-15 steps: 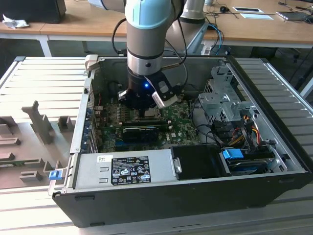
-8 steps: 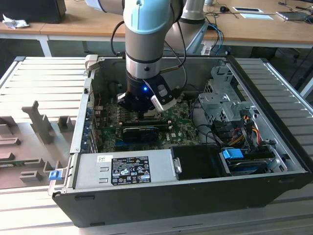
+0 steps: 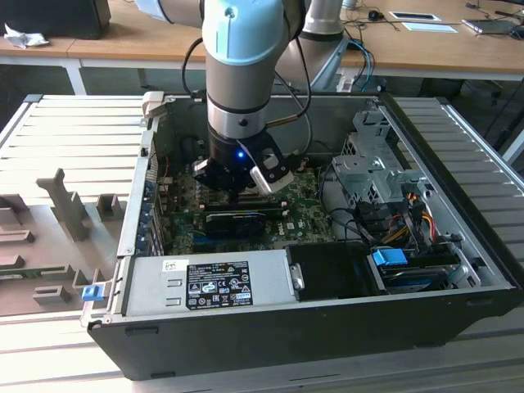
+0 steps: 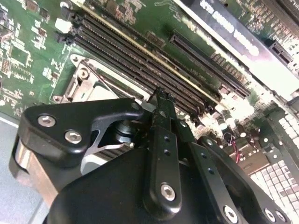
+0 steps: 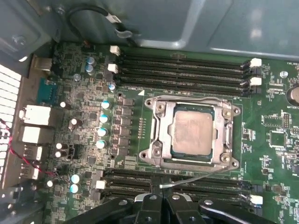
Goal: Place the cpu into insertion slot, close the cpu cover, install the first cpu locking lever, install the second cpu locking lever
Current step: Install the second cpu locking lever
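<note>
Silvery metal frames the cpu (image 5: 190, 133) in the first wrist view: the chip lies flat inside the insertion slot (image 5: 159, 159), with the cpu cover (image 5: 225, 135) closed down around its edges so the pale top shows through the square opening. A thin wire locking lever (image 5: 194, 178) slants free just beside the socket edge nearest the claw (image 5: 161, 205), its tip close to the black fingers (image 5: 150, 210), which stand pressed together with nothing between them. Long black memory slots (image 5: 187, 70) run along both sides of the socket on the green board (image 5: 275, 158), and a row of pale-topped capacitors (image 5: 103, 119) stands beside it.

In the second wrist view the claw (image 4: 161, 100) is seen from behind, its black fingers (image 4: 163, 140) meeting at the tip directly above the long narrow slots (image 4: 140, 60). A corner of the silvery socket frame (image 4: 81, 84) shows beyond the claw's black knuckle, and a long black card (image 4: 233, 35) lies across the far part of the board.

In the exterior view the arm (image 3: 241, 74) reaches straight down into the open computer case (image 3: 327, 327), which sits on a ribbed grey desk (image 3: 74, 131). The claw (image 3: 241, 192) hangs low over the green board (image 3: 303, 217), next to the black card (image 3: 237, 221), with a blue light glowing on the wrist. A grey power supply (image 3: 205, 282) fills the near side of the case
</note>
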`<state>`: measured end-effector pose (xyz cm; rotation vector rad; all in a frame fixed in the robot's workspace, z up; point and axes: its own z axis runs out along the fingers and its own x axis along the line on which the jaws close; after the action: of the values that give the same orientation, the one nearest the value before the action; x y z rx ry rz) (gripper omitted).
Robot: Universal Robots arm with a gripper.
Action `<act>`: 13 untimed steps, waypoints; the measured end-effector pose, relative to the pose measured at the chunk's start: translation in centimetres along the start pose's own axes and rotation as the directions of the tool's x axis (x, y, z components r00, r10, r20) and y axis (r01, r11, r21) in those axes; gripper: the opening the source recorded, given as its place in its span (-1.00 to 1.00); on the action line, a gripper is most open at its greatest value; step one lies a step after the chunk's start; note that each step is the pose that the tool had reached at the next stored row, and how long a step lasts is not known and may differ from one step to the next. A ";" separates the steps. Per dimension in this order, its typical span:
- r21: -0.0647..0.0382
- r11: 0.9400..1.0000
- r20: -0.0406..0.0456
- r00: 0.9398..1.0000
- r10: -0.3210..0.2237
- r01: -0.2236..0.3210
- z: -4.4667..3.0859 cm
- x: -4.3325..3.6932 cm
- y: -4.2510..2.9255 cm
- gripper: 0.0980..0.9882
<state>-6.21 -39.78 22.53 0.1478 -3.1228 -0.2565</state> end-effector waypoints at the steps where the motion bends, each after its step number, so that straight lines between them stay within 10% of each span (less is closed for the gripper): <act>1: -0.008 1.000 0.001 1.000 0.000 0.000 -0.01 0.08 -0.04 -0.98; 13: -0.011 1.000 0.001 1.000 0.000 0.000 -3.69 0.57 0.53 -0.98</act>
<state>-6.78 -39.91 26.26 0.1482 -3.1219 -0.2738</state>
